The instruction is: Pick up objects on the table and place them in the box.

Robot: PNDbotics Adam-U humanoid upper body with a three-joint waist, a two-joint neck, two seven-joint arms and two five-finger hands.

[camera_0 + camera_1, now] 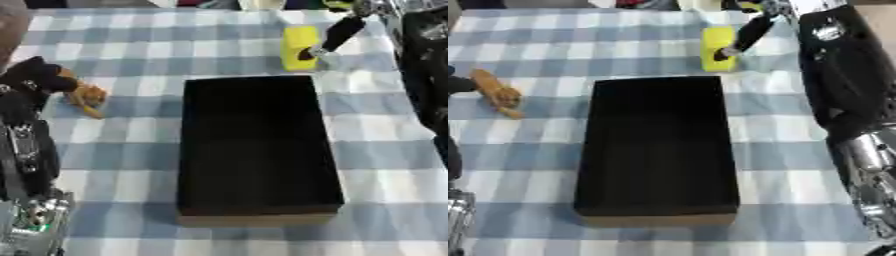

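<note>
in the left eye view, the right hand (331,39) reaches in from the upper right and its dark fingers touch the side of a yellow block (299,47) standing just beyond the far end of the black box (258,145); whether they have closed on it or only rest against it cannot be told. the likely trouble here is that the block tips or slides away on the checked cloth (131,55) if the fingers push before they wrap it, and it stands so close to the box's far wall that a knock could wedge it there. the left hand (39,77) hovers at the left edge well above a small orange toy (87,95), which looks like an animal figure; its fingers are too dark to read, so open or closed cannot be told, and a careless move could sweep the toy toward the table edge. in the right eye view, the count is the same: one box, nothing visible inside it, one yellow block, one orange toy, both outside the box, well apart from each other.
</note>
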